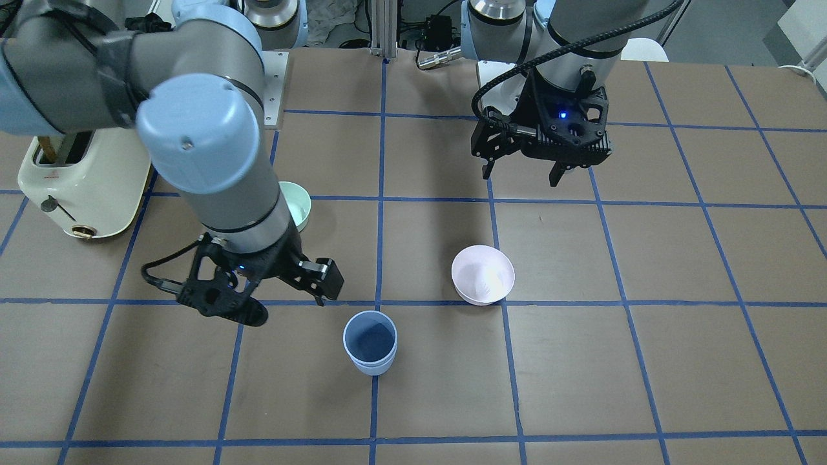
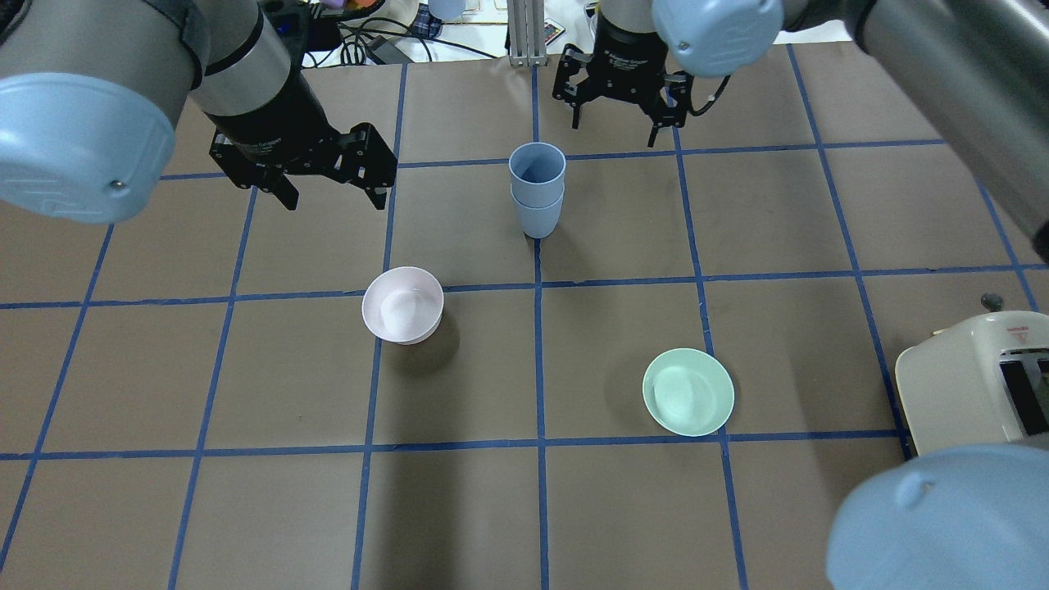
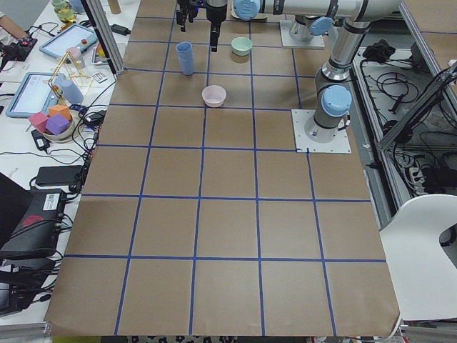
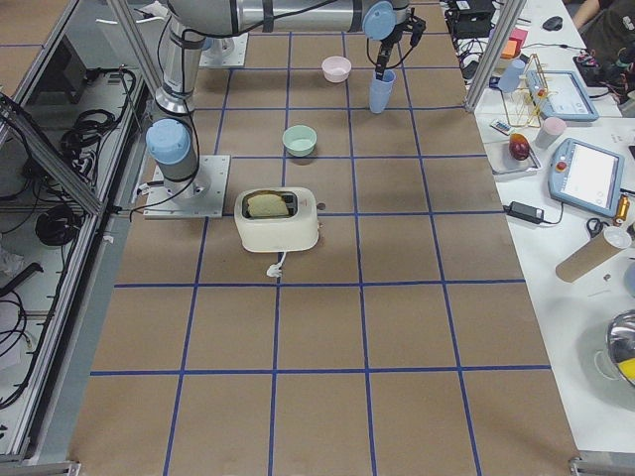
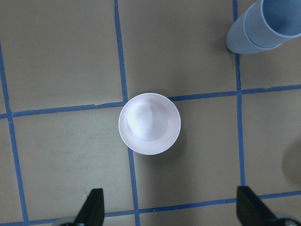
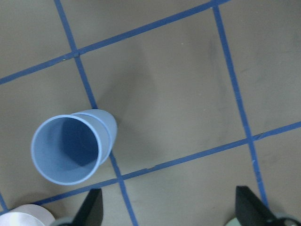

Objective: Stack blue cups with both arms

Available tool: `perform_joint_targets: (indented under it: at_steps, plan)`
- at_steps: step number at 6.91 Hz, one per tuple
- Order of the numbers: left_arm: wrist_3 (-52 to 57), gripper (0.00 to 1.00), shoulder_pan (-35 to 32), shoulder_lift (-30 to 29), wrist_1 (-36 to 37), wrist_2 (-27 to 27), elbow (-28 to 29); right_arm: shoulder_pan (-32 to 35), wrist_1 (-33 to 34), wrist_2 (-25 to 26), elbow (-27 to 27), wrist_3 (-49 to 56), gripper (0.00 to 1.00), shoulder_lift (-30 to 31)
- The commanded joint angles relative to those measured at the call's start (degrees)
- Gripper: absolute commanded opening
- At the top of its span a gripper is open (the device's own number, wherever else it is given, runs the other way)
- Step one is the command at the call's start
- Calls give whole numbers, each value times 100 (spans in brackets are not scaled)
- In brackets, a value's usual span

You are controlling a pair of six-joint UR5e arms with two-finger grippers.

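Two blue cups (image 2: 537,192) are seen nested one inside the other, standing upright on a blue tape line (image 2: 538,344) of the brown table (image 2: 246,500) — between the two grippers. The left gripper (image 2: 332,195) is held above the table, jaws apart and empty. The right gripper (image 2: 615,129) is held just beside the stack — jaws spread, nothing gripped. A pale pink bowl (image 2: 402,305) is set on the left arm's side; a mint-green bowl (image 2: 687,392) and a cream toaster (image 2: 967,385) are placed on the right arm's side.
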State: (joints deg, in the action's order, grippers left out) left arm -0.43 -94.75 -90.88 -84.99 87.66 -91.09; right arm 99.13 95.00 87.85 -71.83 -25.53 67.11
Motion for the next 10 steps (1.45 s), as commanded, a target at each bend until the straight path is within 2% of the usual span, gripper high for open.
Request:
perform_joint_targets:
  at_steps: [1,3,5,6,10]
  plan:
    - [8,100,0,-9,9,-20,-6,-471,-777,92,-225,1110,100,607]
    - [8,100,18,-9,9,-12,-23,-893,-877,101,-829,1952,100,1353]
    - [8,100,9,-9,9,-12,-23,-1131,-808,100,-1515,2236,100,2075]
    - [8,100,9,-9,9,-12,-23,-1115,-833,127,-1674,2133,100,2191]
    - [-18,100,0,-9,9,-12,-50,-1106,-877,127,-1694,2149,100,2280]
